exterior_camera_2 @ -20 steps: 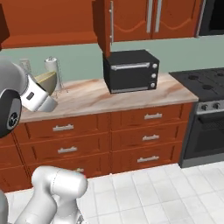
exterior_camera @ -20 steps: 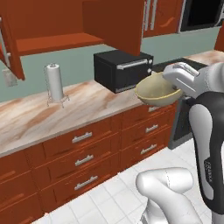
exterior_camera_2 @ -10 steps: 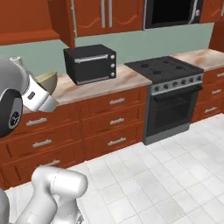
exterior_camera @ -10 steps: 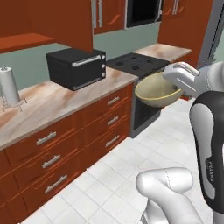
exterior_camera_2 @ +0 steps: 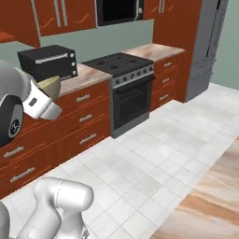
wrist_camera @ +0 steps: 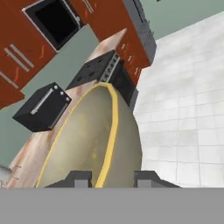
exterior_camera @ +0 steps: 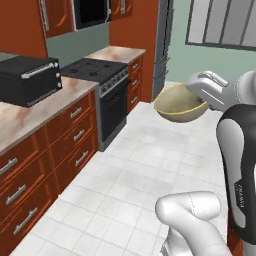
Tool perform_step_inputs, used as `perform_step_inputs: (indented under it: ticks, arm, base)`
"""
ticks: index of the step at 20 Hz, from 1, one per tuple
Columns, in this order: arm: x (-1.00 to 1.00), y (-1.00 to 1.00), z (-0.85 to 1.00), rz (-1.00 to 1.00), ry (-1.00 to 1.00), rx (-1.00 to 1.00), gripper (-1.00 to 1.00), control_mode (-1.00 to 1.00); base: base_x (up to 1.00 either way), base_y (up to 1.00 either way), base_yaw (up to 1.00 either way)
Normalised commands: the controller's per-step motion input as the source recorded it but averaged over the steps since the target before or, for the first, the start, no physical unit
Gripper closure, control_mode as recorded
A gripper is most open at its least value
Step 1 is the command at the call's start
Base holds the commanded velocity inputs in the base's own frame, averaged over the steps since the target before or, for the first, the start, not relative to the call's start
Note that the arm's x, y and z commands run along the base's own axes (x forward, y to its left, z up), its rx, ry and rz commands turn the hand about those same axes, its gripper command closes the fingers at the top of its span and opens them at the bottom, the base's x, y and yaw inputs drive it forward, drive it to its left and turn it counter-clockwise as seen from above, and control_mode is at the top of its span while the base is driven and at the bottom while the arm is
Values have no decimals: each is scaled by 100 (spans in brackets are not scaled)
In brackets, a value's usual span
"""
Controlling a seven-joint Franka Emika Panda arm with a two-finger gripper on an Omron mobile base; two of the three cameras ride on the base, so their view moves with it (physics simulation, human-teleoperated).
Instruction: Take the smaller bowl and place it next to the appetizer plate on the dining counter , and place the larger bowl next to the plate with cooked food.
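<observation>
Gripper (wrist_camera: 108, 178) clamped on the rim of the smaller bowl (exterior_camera: 180, 104), bowl held in the air above the white tiled floor (exterior_camera: 135, 170), black stove (exterior_camera_2: 122, 65) and toaster oven (exterior_camera: 27, 79) seen along the cabinet run, corner of the dining counter (exterior_camera_2: 212, 200) seen at lower right of the right base view

Beside me runs the marble counter (exterior_camera: 35, 116); a black toaster oven (exterior_camera: 27, 79) sits on it; beyond, the stove (exterior_camera: 97, 70).

end effector (wrist_camera: 108, 178): fingertips clamp the bowl's rim
smaller bowl (wrist_camera: 94, 140): olive-tan, paler inside
toaster oven (wrist_camera: 43, 107): black, on marble surface (wrist_camera: 30, 153)
stove (wrist_camera: 94, 70): beside surface
floor (wrist_camera: 183, 113): white tiles
</observation>
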Motion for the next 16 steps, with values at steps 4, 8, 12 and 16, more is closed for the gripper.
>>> perform_step_inputs:
  ticks: [4,8,12,16]
  arm:
    - [0,0,0,0,0,0,100,100]
    - [0,0,0,0,0,0,100,100]
    - [0,0,0,0,0,0,100,100]
    - [0,0,0,0,0,0,100,100]
  base:
    - [-59,14,-54]
    - [-58,22,-54]
    - [-86,21,-48]
    - [-89,12,-42]
